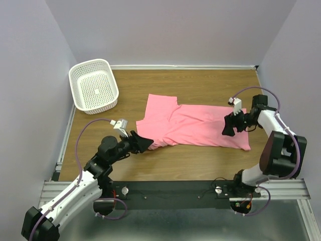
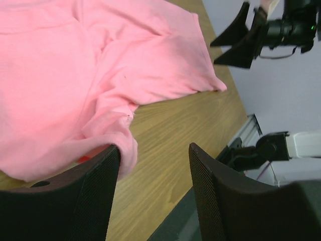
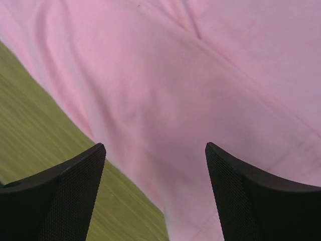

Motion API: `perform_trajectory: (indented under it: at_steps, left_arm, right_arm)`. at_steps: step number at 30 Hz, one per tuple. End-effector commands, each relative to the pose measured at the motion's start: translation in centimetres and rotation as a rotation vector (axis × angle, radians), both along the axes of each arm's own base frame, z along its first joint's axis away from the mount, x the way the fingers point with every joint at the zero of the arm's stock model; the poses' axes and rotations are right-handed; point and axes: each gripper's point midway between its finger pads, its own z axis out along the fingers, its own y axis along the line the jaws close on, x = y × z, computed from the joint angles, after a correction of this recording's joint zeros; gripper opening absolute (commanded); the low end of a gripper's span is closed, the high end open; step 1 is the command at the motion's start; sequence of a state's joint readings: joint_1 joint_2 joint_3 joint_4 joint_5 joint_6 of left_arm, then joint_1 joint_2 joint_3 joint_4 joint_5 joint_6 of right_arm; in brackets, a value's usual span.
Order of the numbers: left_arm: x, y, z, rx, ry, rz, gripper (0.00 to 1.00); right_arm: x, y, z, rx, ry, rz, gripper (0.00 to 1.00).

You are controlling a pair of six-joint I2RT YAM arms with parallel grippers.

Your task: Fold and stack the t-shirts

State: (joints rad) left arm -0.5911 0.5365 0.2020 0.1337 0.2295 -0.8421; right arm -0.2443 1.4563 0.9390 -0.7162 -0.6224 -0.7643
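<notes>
While I watch the overhead feed, the pink t-shirt (image 1: 193,131) lies at the middle of the wooden table (image 1: 200,85). Its long side runs from 9 to 3 o'clock, and a squared flap of cloth juts out toward 11 o'clock. It is creased and partly doubled over near its 9 o'clock end.

My left gripper (image 1: 147,144) is well above the table at the shirt's 8 o'clock corner. On its wrist feed the two fingers (image 2: 95,196) stand wide apart. A rumpled edge of the pink cloth rests against the inner side of one finger, and bare wood shows between them, so nothing is pinched.

My right gripper (image 1: 228,131) hangs over the shirt near its 3 o'clock end, pointing toward 9 o'clock. Its wrist feed shows both fingers spread, with pink cloth filling the gap below and the shirt's edge running across the wood at 7 o'clock. I cannot tell whether the tips touch the cloth.

The white basket (image 1: 94,84) stands at the table's 10 o'clock corner, well apart from the shirt.
</notes>
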Motion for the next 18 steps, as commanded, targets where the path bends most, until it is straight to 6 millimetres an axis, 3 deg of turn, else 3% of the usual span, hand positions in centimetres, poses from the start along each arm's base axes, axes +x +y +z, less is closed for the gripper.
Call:
perform_trajectory:
  at_steps: [1, 8, 10, 14, 15, 18]
  left_arm:
    - [2.6, 2.5, 0.4, 0.053, -0.019, 0.200, 0.67]
    - [3.9, 3.5, -1.8, 0.180, 0.102, 0.282, 0.66]
    - [4.3, 5.1, -1.1, 0.215, 0.096, 0.366, 0.62]
    - [5.5, 6.1, 1.7, 0.151, 0.026, 0.455, 0.62]
    - [5.8, 6.0, 1.4, 0.161, 0.030, 0.454, 0.63]
    - [7.7, 6.3, -2.5, 0.283, 0.109, 0.428, 0.64]
  right_arm:
    - [-1.2, 2.4, 0.0, 0.152, 0.056, 0.081, 0.87]
    - [0.0, 2.6, 0.9, 0.175, 0.028, 0.083, 0.87]
    - [0.1, 2.5, 1.0, 0.173, 0.022, 0.083, 0.87]
    - [0.2, 2.8, 0.6, 0.196, 0.025, 0.088, 0.87]
    - [0.3, 3.0, 0.7, 0.206, 0.023, 0.091, 0.86]
    - [0.3, 2.9, 0.6, 0.206, 0.027, 0.089, 0.85]
